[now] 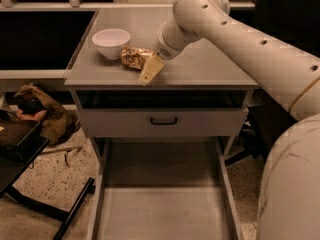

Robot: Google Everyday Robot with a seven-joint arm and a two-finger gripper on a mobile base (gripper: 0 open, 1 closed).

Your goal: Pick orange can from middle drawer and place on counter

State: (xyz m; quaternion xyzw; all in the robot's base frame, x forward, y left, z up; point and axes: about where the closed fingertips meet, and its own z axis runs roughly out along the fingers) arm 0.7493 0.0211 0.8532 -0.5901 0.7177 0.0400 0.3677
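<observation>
The orange can [131, 56] lies on its side on the counter [205, 64], just right of the white bowl [111, 42]. My gripper [141, 68] is at the can's right end, low over the counter. One cream finger [151, 70] angles out toward the counter's front edge, spread away from the can; the other is hidden behind it. The gripper looks open, and the can rests on the counter. The middle drawer [160, 209] is pulled out below, its flat grey bottom bare.
A closed grey drawer front with a black handle [163, 120] sits under the counter. My arm [250, 39] crosses in from the right. A brown bag [37, 111] and a black stand [30, 184] are on the floor at the left.
</observation>
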